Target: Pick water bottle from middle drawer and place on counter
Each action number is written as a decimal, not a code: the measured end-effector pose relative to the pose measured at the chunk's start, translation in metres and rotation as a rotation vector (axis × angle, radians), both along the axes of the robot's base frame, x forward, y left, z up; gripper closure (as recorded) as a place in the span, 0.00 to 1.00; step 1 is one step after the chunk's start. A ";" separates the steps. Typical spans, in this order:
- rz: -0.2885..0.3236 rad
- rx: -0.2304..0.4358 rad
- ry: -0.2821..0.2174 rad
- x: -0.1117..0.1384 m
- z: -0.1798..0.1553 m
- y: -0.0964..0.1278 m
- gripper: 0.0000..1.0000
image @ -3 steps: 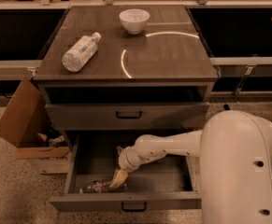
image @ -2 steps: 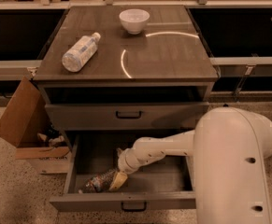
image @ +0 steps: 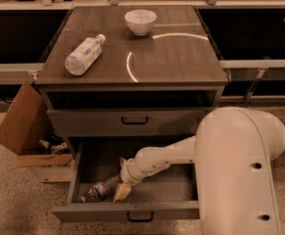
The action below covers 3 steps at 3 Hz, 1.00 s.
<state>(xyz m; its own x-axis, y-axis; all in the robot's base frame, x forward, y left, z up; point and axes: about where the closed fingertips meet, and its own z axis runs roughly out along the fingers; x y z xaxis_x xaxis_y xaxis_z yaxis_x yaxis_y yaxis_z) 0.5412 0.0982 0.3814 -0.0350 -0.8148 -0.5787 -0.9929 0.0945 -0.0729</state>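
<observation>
The water bottle (image: 98, 189), small and clear with a printed label, lies on its side in the front left of the open middle drawer (image: 171, 189). My gripper (image: 122, 192) is down inside the drawer, at the bottle's right end and touching or almost touching it. My cream arm (image: 161, 159) reaches in from the right. The dark wood-grain counter (image: 176, 58) is above.
A bigger bottle with a pale label (image: 84, 55) lies on the counter's left side, and a white bowl (image: 140, 22) stands at its back. The drawer above (image: 132, 121) is closed. An open cardboard box (image: 22, 121) stands on the floor at the left. My arm's bulky housing (image: 237, 175) fills the lower right.
My arm's housing has moved left and fills more of the view. The gripper stays low in the drawer at the bottle's right end; the bottle has barely shifted.
</observation>
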 end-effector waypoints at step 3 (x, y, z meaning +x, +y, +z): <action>0.176 0.008 0.030 -0.010 -0.006 0.032 0.00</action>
<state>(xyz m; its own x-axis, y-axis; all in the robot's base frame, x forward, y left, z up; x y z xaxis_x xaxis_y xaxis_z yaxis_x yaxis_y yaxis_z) 0.5311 0.1299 0.3754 0.0903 -0.8055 -0.5857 -0.9958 -0.0801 -0.0434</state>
